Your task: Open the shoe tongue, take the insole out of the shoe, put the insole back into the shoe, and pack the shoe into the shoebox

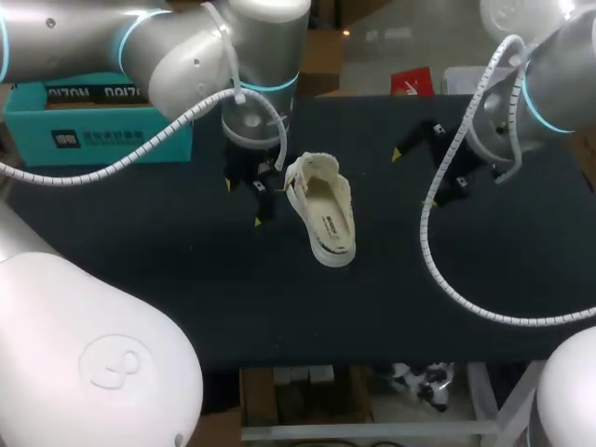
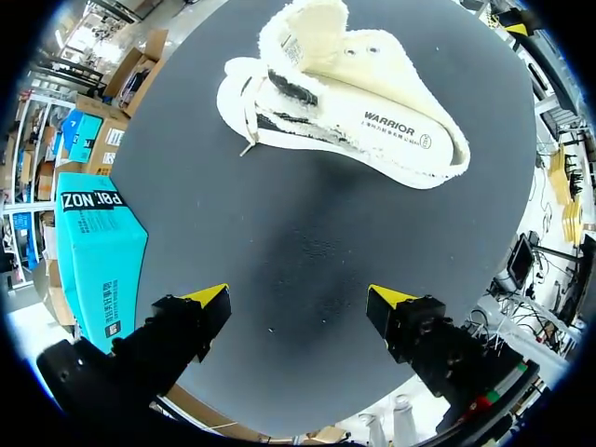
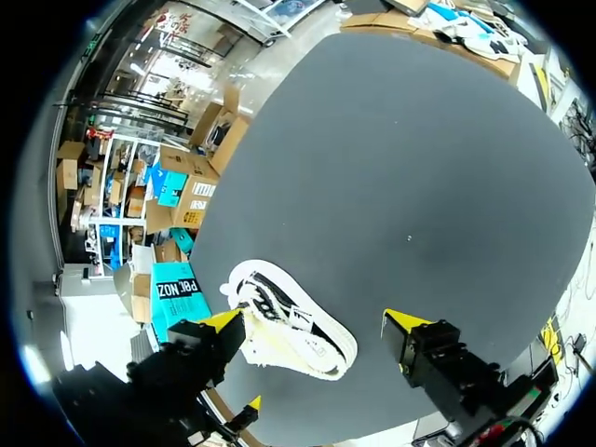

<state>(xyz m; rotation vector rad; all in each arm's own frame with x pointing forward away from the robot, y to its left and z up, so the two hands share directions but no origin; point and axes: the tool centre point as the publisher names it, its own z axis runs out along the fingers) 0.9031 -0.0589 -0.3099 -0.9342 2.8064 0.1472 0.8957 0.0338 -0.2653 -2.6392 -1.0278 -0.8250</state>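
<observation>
A cream shoe (image 1: 322, 209) lies mid-table on its sole, tongue pulled up, and the insole with dark print shows inside it. My left gripper (image 1: 247, 200) hangs open just left of the shoe. In the left wrist view the shoe (image 2: 346, 96) lies well ahead of the open left gripper (image 2: 300, 298), with bare mat between its fingers. My right gripper (image 1: 430, 166) is open to the right of the shoe, raised off the table. From its wrist, the shoe (image 3: 291, 326) lies to the left of the right gripper (image 3: 315, 321), untouched. The teal shoebox (image 1: 93, 126) stands open at the back left.
The dark table mat (image 1: 186, 279) stretches bare in front of the shoe and to its right. A red item (image 1: 412, 82) sits at the table's far edge. The shoebox (image 2: 98, 251) lies behind and to the left of my left gripper.
</observation>
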